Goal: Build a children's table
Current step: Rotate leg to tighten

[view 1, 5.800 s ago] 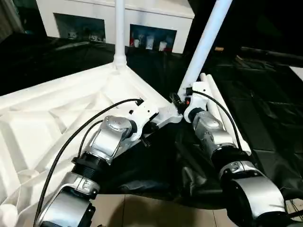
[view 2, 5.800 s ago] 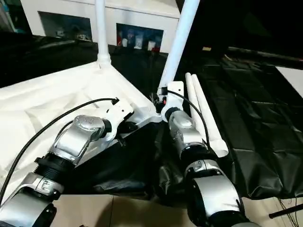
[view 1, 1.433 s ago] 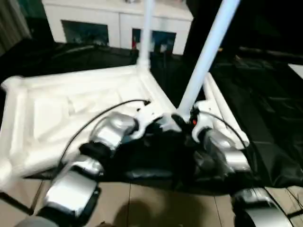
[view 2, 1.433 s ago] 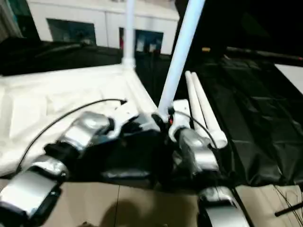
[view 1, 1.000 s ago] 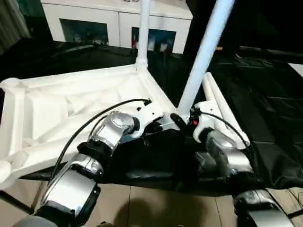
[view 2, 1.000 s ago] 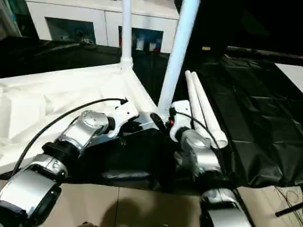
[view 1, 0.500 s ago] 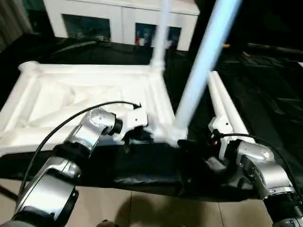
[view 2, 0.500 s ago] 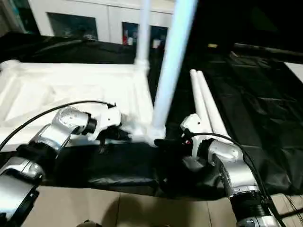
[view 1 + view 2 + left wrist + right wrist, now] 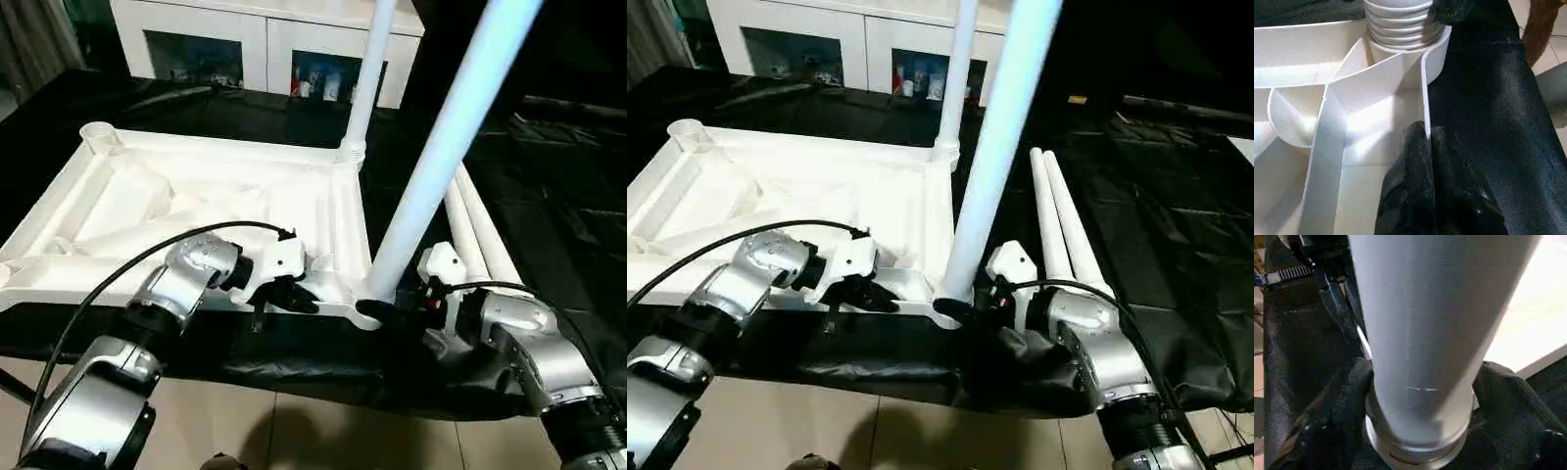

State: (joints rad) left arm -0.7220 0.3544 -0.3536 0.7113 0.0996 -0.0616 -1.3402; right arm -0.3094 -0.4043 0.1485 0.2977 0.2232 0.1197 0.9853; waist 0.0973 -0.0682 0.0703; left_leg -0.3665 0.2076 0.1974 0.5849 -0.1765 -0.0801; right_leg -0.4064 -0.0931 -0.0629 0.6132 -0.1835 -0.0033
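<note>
At the near edge of the black-sheeted tabletop [image 9: 549, 147], the children's table [image 9: 196, 211] lies upside down with its ribbed underside facing up. One leg [image 9: 364, 78] stands in the far corner socket. A second leg [image 9: 446, 147] rises from the near corner socket [image 9: 367, 308] at a lean. Two spare legs [image 9: 1058, 225] lie side by side on the sheet just beyond my right arm.

My left jaws [image 9: 1425, 147] are closed thin over the rim wall of the table frame, just beside that near socket. My right jaws [image 9: 1420, 396] clasp the base of the leaning leg from both sides, where its threaded end meets the socket.

Judgement: the step in hand is seating this leg. To do it well I should keep the left grip firm so the frame cannot swing, bring the leg square to the socket before turning, and press along its axis. A skewed start risks crossed threads. The empty socket [image 9: 95, 132] at the far left remains to be filled.
</note>
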